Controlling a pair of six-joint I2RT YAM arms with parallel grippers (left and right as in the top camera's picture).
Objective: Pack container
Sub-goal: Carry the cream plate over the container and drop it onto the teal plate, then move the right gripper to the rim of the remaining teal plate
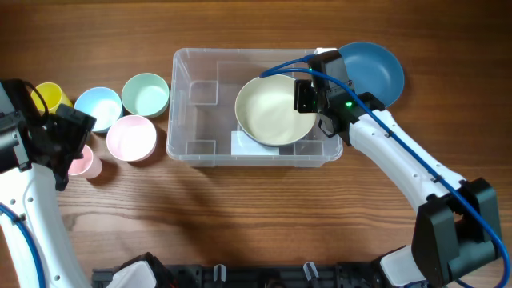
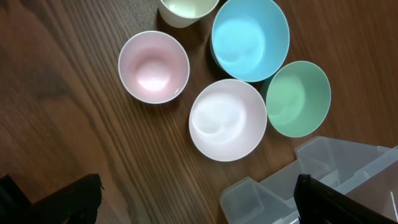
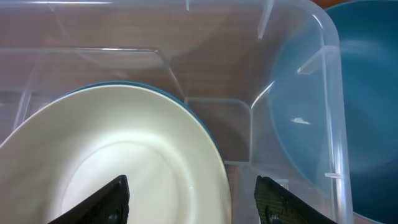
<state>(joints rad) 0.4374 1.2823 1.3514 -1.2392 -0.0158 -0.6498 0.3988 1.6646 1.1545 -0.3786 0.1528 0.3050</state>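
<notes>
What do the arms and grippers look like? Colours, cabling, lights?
The left arm and right arm have white shells with black joints. The left gripper and right gripper are black. A blue cable loops off the right arm; a green LED glows at its wrist.

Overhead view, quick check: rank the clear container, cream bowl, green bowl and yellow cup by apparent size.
Largest to smallest:
1. container
2. cream bowl
3. green bowl
4. yellow cup, partly hidden but clearly the smallest
</notes>
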